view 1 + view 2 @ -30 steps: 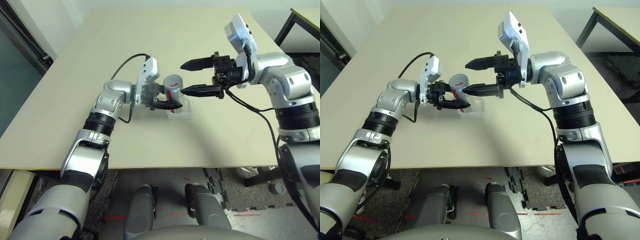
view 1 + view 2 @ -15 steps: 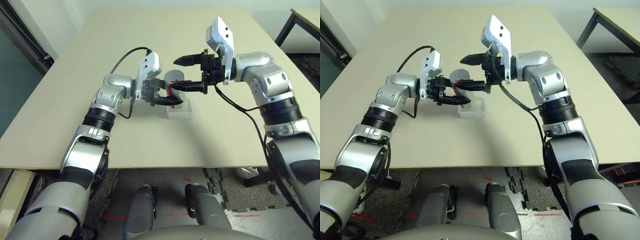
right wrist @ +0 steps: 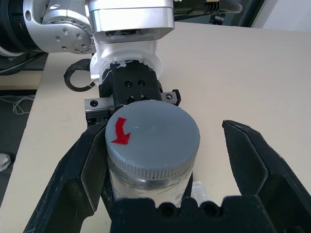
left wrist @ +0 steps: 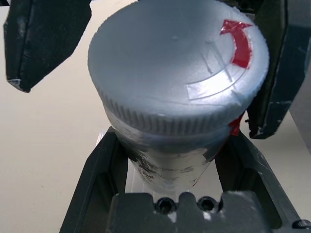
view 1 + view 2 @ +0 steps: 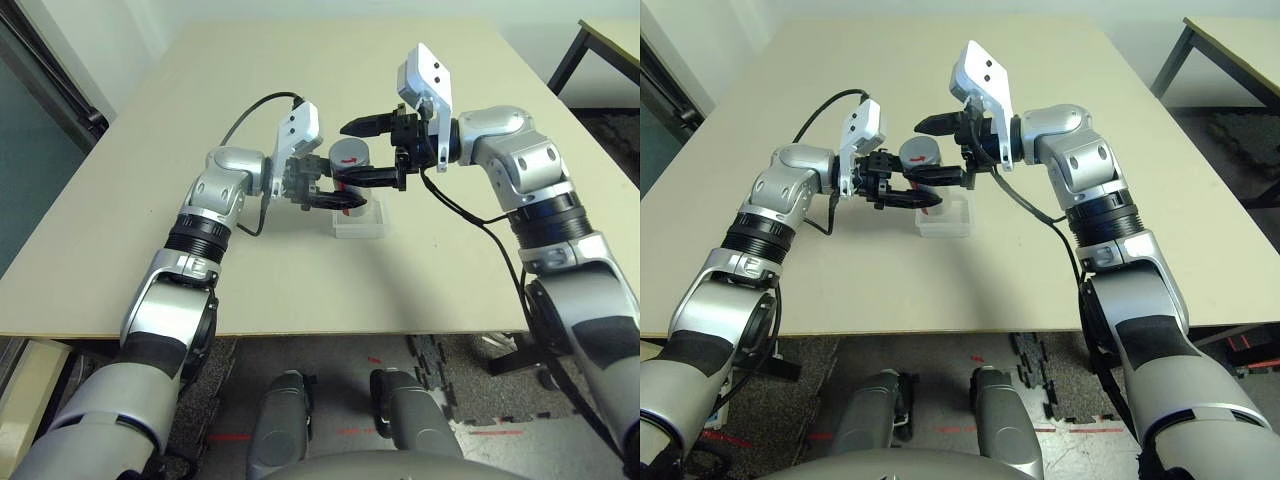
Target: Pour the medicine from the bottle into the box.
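Moved: right pincer (image 5: 372, 150) nearer bottle (image 4: 180, 63), centre of left-eye frame; jaws wide

Left pincer (image 4: 170, 179) grips bottle; centre the right jaws around cap (image 3: 153, 138) before closing, then twist level.

Pale beige table (image 5: 440, 285), broad plain flat top, straight near edge facing robot, small shallow square box (image 5: 361, 230) lying directly on it, clear plastic, rounded corners, flat on its base, around mid-width, closer to near edge than to far edge
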Robot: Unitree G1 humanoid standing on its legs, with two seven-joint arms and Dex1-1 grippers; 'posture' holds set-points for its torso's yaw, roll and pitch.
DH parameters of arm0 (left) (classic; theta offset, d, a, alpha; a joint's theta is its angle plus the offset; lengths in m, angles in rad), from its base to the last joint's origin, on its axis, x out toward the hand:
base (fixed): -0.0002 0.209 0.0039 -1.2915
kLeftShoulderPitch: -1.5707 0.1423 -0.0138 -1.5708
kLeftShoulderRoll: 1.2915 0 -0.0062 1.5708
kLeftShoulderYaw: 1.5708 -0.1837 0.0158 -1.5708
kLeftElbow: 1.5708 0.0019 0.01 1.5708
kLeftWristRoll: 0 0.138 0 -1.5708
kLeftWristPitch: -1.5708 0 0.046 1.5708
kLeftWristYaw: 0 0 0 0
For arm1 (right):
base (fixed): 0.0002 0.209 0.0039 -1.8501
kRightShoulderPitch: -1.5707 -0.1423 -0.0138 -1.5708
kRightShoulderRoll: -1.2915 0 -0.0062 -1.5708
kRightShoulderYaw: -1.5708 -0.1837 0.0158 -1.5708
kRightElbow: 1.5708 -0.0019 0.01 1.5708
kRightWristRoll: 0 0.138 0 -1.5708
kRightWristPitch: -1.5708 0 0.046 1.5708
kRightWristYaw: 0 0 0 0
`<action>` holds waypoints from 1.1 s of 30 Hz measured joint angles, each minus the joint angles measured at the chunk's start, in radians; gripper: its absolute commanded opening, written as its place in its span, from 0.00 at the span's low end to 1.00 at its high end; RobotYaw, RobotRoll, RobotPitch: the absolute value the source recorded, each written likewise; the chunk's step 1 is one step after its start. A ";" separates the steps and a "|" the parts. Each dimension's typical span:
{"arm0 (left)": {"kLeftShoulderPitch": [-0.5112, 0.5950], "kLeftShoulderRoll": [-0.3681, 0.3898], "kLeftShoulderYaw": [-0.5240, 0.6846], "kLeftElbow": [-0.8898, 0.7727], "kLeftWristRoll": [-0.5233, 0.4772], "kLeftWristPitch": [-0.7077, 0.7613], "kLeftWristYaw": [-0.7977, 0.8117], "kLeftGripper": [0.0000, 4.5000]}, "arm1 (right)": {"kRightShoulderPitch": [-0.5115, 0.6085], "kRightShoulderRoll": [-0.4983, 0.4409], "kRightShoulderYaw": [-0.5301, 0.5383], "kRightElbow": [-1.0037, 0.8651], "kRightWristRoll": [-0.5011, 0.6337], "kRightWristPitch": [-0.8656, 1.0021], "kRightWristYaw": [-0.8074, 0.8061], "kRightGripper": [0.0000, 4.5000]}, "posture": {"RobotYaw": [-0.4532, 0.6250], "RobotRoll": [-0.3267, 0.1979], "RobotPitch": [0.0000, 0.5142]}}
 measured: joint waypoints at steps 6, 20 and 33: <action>0.012 0.009 0.000 -0.031 0.000 0.012 0.009 0.61 | 0.000 -0.012 0.000 0.007 0.021 -0.001 0.005 1.00 | 0.41 0.62 0.15; 0.106 0.056 0.012 -0.062 -0.003 0.018 0.014 0.61 | 0.002 -0.098 -0.058 0.057 0.037 0.011 0.003 1.00 | 0.42 0.62 0.15; 0.099 0.056 0.012 -0.034 -0.002 -0.006 0.022 0.61 | 0.055 -0.109 -0.058 -0.026 0.042 0.071 0.036 1.00 | 0.42 0.62 0.14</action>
